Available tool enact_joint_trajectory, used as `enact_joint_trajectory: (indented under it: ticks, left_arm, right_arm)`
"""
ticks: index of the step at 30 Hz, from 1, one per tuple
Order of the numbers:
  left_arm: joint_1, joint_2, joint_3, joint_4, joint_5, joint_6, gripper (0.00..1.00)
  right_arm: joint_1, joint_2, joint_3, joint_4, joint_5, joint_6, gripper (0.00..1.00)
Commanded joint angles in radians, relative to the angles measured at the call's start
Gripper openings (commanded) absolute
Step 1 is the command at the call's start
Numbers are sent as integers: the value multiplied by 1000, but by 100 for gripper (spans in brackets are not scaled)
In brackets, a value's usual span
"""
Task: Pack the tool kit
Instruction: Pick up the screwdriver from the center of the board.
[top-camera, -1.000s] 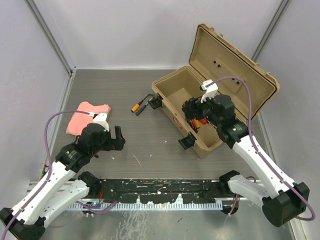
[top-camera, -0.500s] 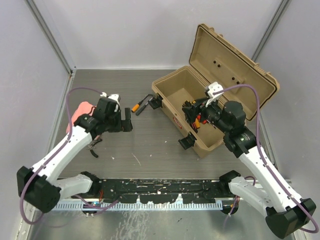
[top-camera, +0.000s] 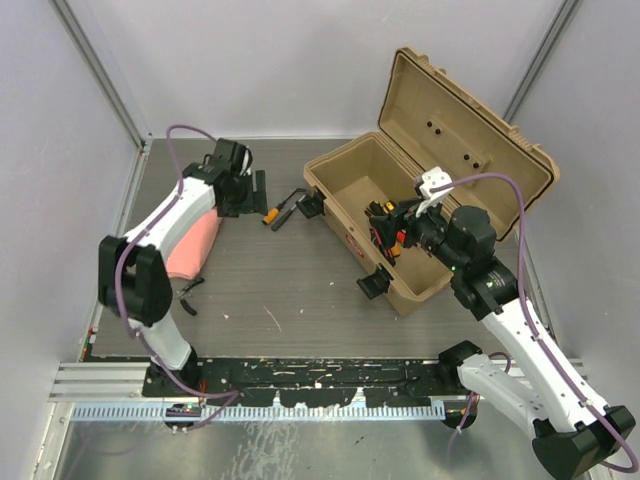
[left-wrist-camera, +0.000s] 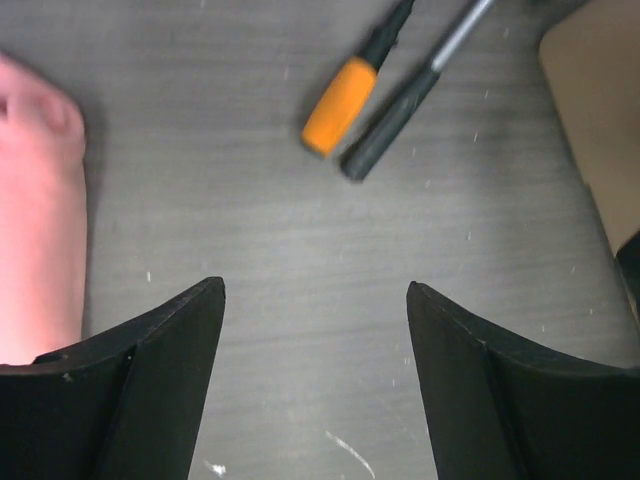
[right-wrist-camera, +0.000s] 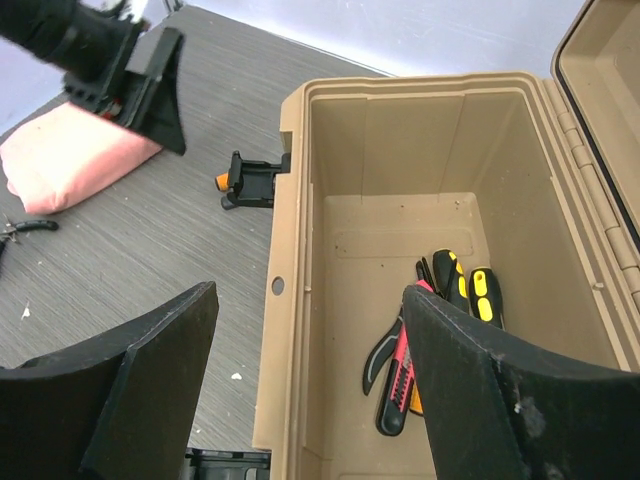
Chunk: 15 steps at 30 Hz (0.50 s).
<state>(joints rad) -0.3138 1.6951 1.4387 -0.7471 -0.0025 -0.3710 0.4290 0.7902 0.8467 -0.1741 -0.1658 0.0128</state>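
Left gripper (left-wrist-camera: 315, 385) hangs with its jaws apart and nothing between them, over bare table in the upper left of the overhead view. Just ahead of its fingers, at the top of its wrist view, lie the orange-handled screwdriver (left-wrist-camera: 340, 105) and a black-handled tool (left-wrist-camera: 390, 135) side by side, nearly touching. The pink cloth (left-wrist-camera: 35, 250) fills the left edge of that view.

Right gripper (right-wrist-camera: 310, 400) is also open and empty, poised above the near end of the tan case (right-wrist-camera: 290, 250). The case stands at right of centre in the overhead view, lid (top-camera: 470, 120) thrown back.

Packing looks partly done. On the case floor lie red-and-black pliers (right-wrist-camera: 395, 370) and two yellow-and-black handled screwdrivers (right-wrist-camera: 485, 295). The two tools by the left gripper are not yet packed. A small dark tool (top-camera: 190, 292) in the lower left, too small to identify, also lies outside. The lid is not closed and the black latch (right-wrist-camera: 250, 180) hangs loose.

A second ago the left arm sat folded in the lower left, beside the cloth. It has since swung up across the cloth to the two loose tools. The right gripper has stayed over the case, its arm shifting only slightly.
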Motion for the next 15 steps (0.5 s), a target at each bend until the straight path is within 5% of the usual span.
enact_joint_trajectory:
  ticks: [1,6,15]
  left_arm:
    - [0,152,205,-65,-6,79,73]
    - [0,338,375,-158,34,135,68]
    - [1,470,414,-106,90,139,59]
  right_arm:
    - [1,-2,76,-5,12,-4,80]
    - [1,-23,82,-35,51,7,80]
    - [1,-99,51,-119,72,-1,80]
